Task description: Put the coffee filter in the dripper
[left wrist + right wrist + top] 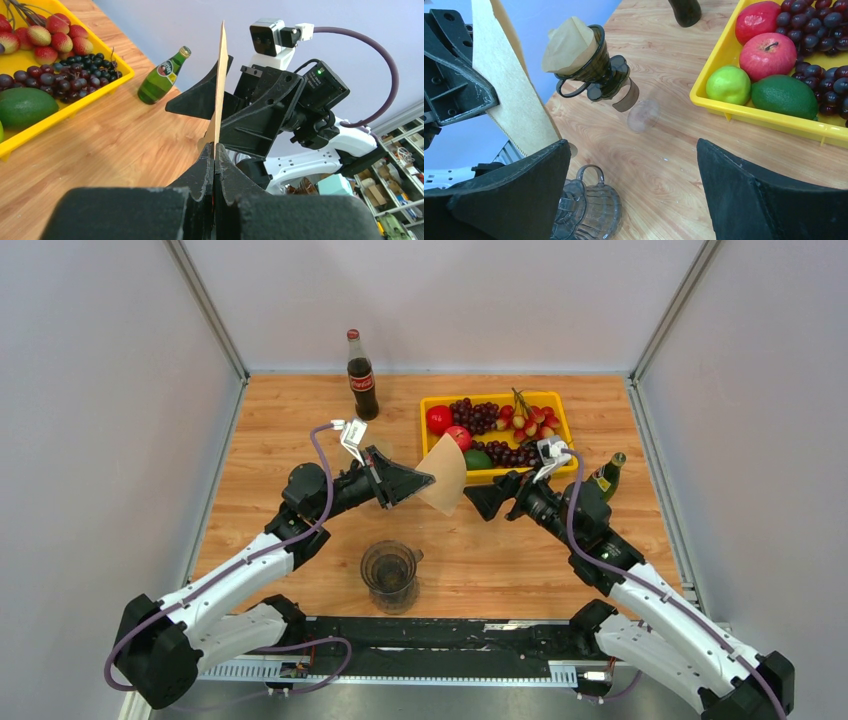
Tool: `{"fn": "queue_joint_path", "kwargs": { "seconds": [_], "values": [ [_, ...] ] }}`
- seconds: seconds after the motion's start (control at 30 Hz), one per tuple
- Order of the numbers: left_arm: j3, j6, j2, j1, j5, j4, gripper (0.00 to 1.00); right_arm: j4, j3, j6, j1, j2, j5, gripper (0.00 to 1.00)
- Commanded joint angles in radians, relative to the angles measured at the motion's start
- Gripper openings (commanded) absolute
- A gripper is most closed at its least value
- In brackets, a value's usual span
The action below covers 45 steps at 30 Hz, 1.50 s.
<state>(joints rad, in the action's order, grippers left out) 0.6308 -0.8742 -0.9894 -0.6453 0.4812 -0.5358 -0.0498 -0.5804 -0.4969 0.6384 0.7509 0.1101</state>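
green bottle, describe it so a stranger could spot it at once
Start at the yellow tray of fruit at the back right of the table. The green bottle sits just off the tray's right end. Unlike the dark cola bottle with its red cap, it is green with a gold cap.

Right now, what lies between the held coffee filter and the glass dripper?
The left end effector: in the top view it sits between the coffee filter, pinched at its fingertips, and the glass dripper.
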Motion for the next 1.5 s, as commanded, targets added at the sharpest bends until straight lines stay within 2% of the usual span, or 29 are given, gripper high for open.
{"fn": "queue_joint_path", "kwargs": {
  "seconds": [0.0,0.5,1.1,1.47],
  "values": [
    [0.023,-0.012,0.02,0.002,0.024,-0.041,0.0,-0.031,-0.001,0.041,0.0,-0.017,0.04,0.99],
    [0.024,-0.046,0.012,0.003,0.052,-0.081,0.0,-0.013,0.0,0.101,-0.001,-0.045,0.126,1.0],
    [0.01,-0.03,0.018,0.003,0.058,-0.081,0.0,-0.1,-0.014,-0.043,0.0,-0.06,0.168,1.0],
    [0.012,-0.031,0.001,0.003,0.088,-0.094,0.0,-0.147,-0.014,-0.05,0.0,-0.038,0.227,1.0]
  ]
}}
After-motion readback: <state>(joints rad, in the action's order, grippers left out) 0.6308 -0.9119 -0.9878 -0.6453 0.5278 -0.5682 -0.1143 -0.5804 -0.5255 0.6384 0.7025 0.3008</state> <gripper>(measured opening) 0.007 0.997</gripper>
